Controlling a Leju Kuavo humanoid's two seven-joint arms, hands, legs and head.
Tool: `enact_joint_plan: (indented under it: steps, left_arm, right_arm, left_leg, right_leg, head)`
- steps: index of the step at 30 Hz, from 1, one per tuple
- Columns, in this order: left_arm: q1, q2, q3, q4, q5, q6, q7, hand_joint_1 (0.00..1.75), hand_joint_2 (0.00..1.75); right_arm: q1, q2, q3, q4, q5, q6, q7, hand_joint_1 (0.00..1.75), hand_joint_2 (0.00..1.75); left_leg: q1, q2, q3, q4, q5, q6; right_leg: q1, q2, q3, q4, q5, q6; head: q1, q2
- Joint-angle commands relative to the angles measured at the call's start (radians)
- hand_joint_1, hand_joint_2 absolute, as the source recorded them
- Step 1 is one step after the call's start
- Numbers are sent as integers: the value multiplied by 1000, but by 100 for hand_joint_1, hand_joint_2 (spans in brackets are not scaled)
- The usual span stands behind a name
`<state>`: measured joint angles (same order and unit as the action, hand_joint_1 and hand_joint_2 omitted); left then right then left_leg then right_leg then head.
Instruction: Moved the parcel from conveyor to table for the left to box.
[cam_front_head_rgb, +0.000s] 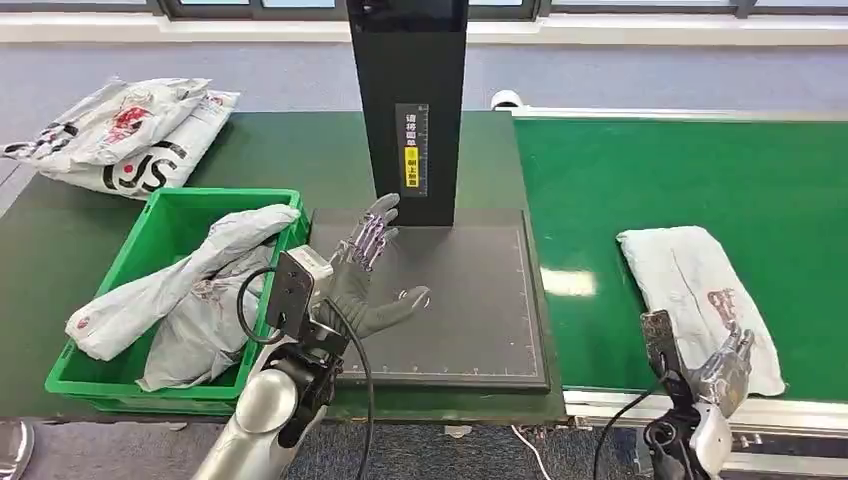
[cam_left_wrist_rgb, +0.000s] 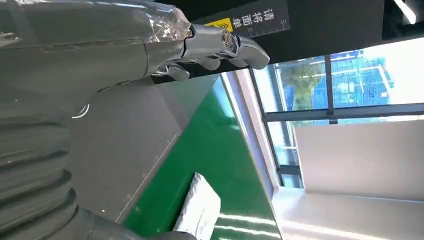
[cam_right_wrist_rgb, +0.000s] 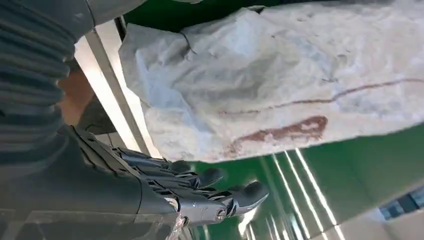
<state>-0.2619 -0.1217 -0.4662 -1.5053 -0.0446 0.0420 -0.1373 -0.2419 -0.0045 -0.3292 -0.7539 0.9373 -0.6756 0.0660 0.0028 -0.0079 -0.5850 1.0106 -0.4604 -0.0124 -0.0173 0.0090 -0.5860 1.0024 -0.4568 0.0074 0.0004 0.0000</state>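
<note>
A grey plastic parcel (cam_front_head_rgb: 697, 296) with red print lies flat on the green conveyor (cam_front_head_rgb: 640, 190), near its front edge; it also shows close up (cam_right_wrist_rgb: 280, 85) and far off (cam_left_wrist_rgb: 200, 210). My right hand (cam_front_head_rgb: 727, 372) hovers at the parcel's near corner, fingers spread and holding nothing (cam_right_wrist_rgb: 200, 195). My left hand (cam_front_head_rgb: 372, 280) is raised over the black table mat (cam_front_head_rgb: 470, 300), fingers spread and empty (cam_left_wrist_rgb: 210, 47). The green box (cam_front_head_rgb: 150, 290) at the left holds grey parcels (cam_front_head_rgb: 190, 290).
A black upright post (cam_front_head_rgb: 410, 100) with a yellow label stands at the back of the mat. More grey parcels (cam_front_head_rgb: 125, 135) are piled on the dark table at the far left. The conveyor's metal rail (cam_front_head_rgb: 650, 405) runs along the front.
</note>
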Motion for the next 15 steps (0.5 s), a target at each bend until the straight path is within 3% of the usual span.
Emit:
enact_joint_plan:
  steps: [1,15]
  left_arm:
    - [-3,25,1,38,0,-5,0,0,175]
    - [-5,26,-2,32,2,-7,1,0,175]
  right_arm:
    - [-105,-29,-45,242,23,22,23,0,175]
    - [-146,-45,-32,341,53,71,63,0,175]
  left_leg:
    - [0,1,2,-1,0,0]
    - [0,1,1,-1,0,0]
  right_leg:
    - [0,0,2,-1,0,-1]
    - [1,0,1,-1,0,-1]
  head:
    - [0,0]
    - [0,0]
